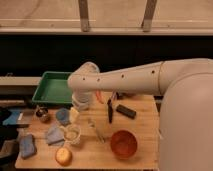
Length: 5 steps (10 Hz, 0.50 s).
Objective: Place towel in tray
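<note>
The towel [54,135], a small pale blue-grey cloth, lies flat on the wooden table left of the cream cup [73,134]. The green tray [46,93] sits at the table's back left. My gripper [79,106] hangs from the white arm just in front of the tray's right front corner. It is behind and to the right of the towel and the small blue cup [62,116]. It looks open and holds nothing.
A darker blue sponge [27,146] lies at the front left and an orange fruit [63,156] by the front edge. An orange bowl [123,144], a black block [126,111] and a dark tool [110,111] are to the right. My arm spans the table's back.
</note>
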Each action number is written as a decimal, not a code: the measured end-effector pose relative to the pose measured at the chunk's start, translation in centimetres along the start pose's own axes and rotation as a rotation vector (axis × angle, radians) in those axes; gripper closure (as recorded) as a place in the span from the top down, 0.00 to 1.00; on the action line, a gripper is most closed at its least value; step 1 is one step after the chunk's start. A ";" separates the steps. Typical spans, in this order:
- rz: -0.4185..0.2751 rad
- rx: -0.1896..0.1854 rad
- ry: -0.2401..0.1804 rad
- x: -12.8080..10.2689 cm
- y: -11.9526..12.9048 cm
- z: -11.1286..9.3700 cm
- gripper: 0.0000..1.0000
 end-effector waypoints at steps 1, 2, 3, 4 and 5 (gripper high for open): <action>-0.014 -0.001 0.008 -0.9 0.5 0.4 0.80; -0.040 0.004 0.024 -2.3 1.1 0.9 0.80; -0.076 0.006 0.037 -4.3 2.1 1.5 0.80; -0.108 0.004 0.040 -5.8 2.9 1.9 0.80; -0.128 0.000 0.045 -6.6 3.4 2.3 0.80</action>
